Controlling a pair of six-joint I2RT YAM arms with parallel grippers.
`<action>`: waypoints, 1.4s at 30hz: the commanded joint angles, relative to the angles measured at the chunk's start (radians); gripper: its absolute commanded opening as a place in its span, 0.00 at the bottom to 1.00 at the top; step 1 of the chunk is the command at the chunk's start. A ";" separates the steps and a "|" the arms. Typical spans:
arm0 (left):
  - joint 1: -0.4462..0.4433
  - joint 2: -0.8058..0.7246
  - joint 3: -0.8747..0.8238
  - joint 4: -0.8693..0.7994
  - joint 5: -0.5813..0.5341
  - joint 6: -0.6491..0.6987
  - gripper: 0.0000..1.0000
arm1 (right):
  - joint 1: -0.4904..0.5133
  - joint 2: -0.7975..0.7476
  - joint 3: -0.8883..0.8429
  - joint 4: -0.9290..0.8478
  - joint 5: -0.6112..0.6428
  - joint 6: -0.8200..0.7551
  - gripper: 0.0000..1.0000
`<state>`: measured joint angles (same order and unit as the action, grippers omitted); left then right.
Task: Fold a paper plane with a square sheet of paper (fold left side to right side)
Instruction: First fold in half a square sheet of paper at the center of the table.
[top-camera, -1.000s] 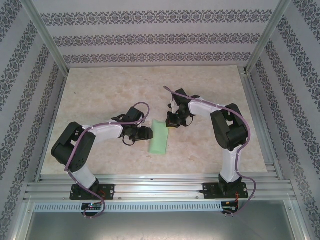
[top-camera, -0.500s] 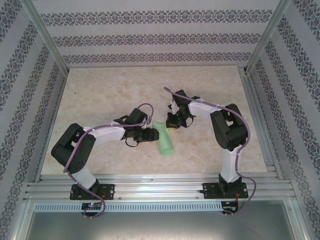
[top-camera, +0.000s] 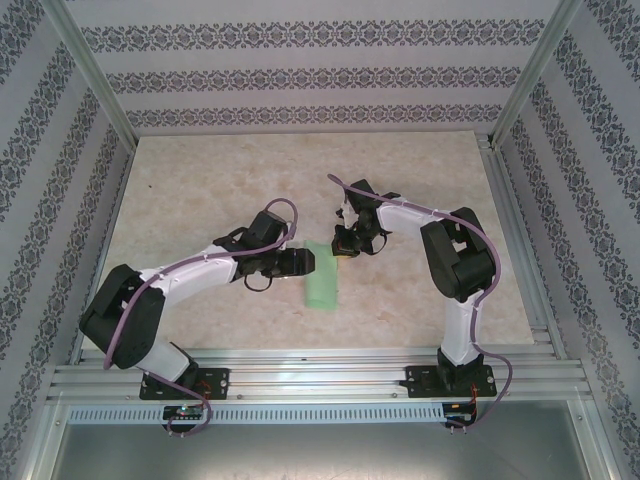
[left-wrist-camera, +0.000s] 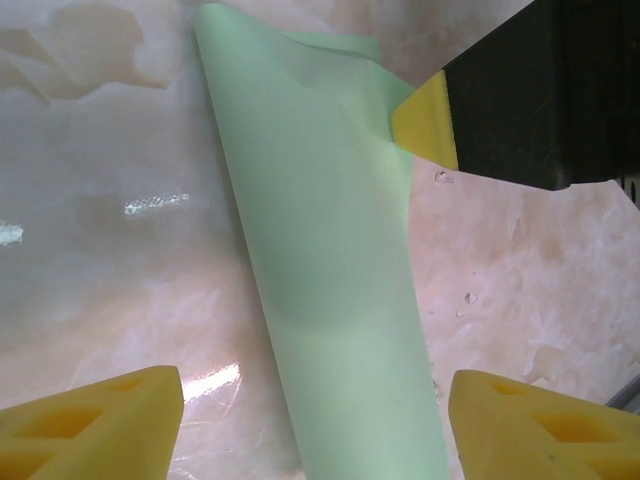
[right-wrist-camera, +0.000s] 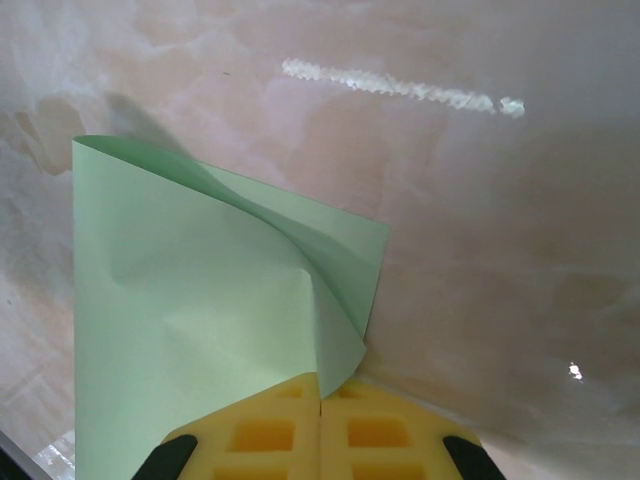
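Floppy square sheet of paper sits just ahead of the open, empty left end effector, right end effector shut at its corner; I'd pinch an edge.

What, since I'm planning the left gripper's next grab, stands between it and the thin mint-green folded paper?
Nothing visible: the thin mint-green folded paper lies just ahead of the open left gripper; the right gripper pinches its far corner.

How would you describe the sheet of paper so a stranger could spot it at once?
On the marbled beige table, between the left arm and right arm, lies a narrow sheet of paper. It is the only pale mint-green thing there.
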<state>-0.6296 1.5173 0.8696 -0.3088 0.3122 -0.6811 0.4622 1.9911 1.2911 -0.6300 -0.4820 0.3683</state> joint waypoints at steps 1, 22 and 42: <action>0.001 0.014 0.008 0.036 0.050 -0.003 0.72 | -0.003 -0.002 -0.001 0.026 -0.021 0.006 0.00; -0.020 0.203 0.035 0.096 0.061 -0.005 0.65 | -0.005 0.013 0.030 0.024 -0.016 0.007 0.00; -0.045 0.264 0.039 0.087 0.008 -0.022 0.64 | -0.014 -0.016 0.035 0.024 0.027 0.008 0.27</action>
<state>-0.6392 1.7168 0.9035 -0.2783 0.3370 -0.6899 0.4618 2.0064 1.3090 -0.6170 -0.4828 0.3771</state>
